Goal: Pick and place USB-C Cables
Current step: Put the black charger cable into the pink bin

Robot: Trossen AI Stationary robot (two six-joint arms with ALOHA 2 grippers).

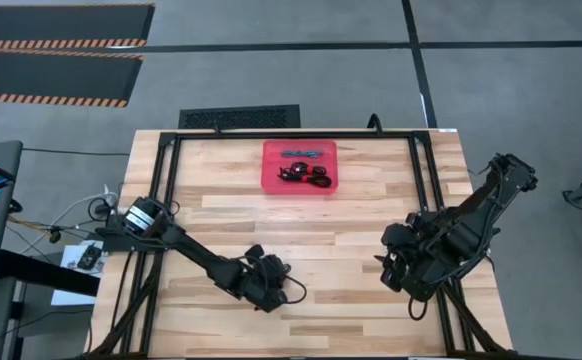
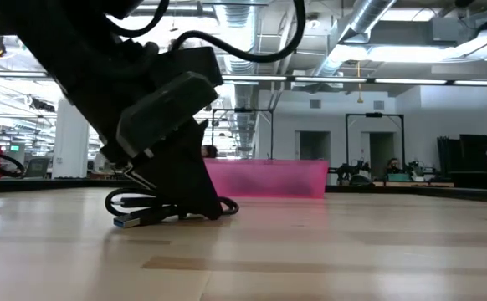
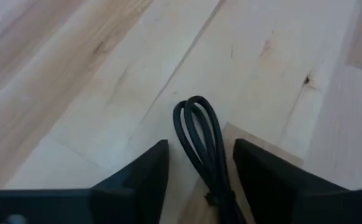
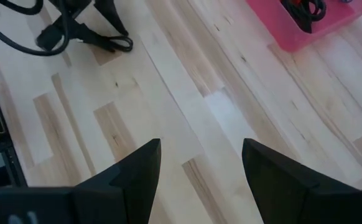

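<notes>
Wood-plank table [image 1: 371, 215], grey floor all round, black frame rails along its left and right edges. I have the left gripper [image 3: 199, 180] down at the near-centre of the table, fingers [image 3: 145, 171] set on either side of a black USB-C cable [image 3: 201, 140] lying on the wood. The jaws stand apart with a gap to the cable on each side, so nothing is gripped. From the low view the same cable bundle sits flat on the table under the gripper, a plug end poking out to one side.

Red tray [image 1: 300, 167] sits at the far-centre, well apart from both grippers; I see a red-and-black cable [image 1: 306, 175] and at least one more bundle inside, too small to sort out.

Right gripper [image 4: 199, 165] hangs over bare wood near the right rail, part open, holding nothing. Its wrist view looks across at the left gripper and the black cable, with the tray corner off to one side.

Wide bare planks lie between the two arms and between the left gripper and the tray. Near edge of the table is close behind the left gripper.
</notes>
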